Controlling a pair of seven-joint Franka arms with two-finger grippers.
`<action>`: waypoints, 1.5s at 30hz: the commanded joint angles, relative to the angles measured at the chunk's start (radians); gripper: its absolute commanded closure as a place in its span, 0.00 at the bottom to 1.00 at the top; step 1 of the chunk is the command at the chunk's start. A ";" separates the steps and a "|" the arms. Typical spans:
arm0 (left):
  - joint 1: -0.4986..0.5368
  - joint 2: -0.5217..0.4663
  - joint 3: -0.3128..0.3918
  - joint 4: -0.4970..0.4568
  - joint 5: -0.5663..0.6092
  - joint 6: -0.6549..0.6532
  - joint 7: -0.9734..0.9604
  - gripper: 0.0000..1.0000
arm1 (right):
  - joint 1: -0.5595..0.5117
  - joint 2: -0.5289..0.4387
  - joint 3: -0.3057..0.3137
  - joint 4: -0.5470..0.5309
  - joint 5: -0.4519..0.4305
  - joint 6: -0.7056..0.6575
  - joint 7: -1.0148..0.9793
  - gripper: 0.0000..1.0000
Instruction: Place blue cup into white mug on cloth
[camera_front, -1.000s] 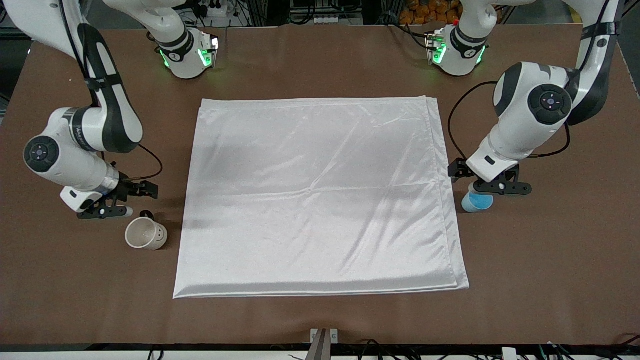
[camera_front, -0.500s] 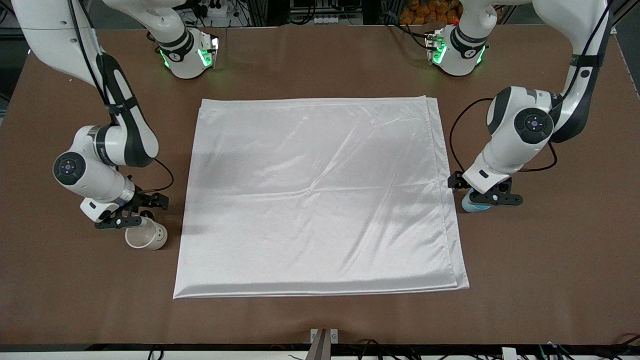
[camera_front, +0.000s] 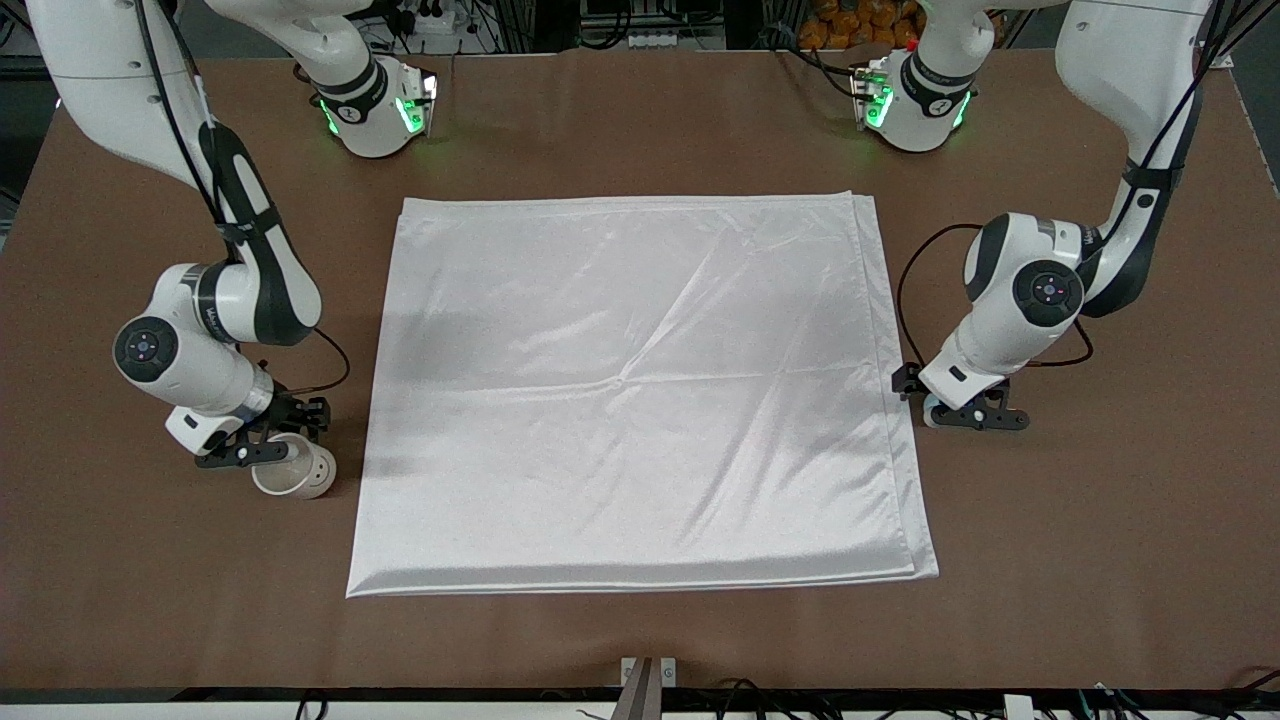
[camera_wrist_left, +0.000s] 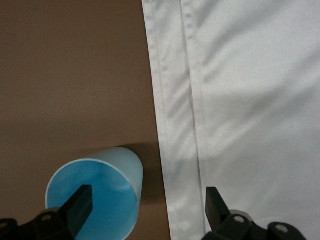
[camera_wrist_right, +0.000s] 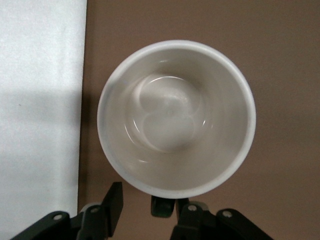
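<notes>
so you have both arms low at their own ends of the table. your right gripper straddles the white mug's handle, fingers parted, unclenched, likely for a handle grip. your left gripper gapes around the blue cup, one finger inside, gripping nothing. both vessels stand off the cloth, just beside its side edges.

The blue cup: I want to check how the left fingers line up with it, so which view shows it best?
The left wrist view: the blue cup shows its open mouth, with one finger inside the rim. In the front view the left gripper hides nearly all of it. The right wrist view shows only the white mug.
</notes>
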 joint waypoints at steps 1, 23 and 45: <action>0.007 0.028 -0.006 0.009 0.028 0.021 -0.005 0.00 | -0.003 0.004 0.004 0.026 0.013 -0.005 -0.016 0.96; 0.024 0.063 -0.004 0.015 0.028 0.029 0.004 0.79 | 0.175 -0.062 0.048 0.231 0.039 -0.278 0.276 1.00; 0.027 0.057 -0.002 0.015 0.028 0.032 0.004 1.00 | 0.555 0.075 0.114 0.406 0.099 -0.309 0.720 1.00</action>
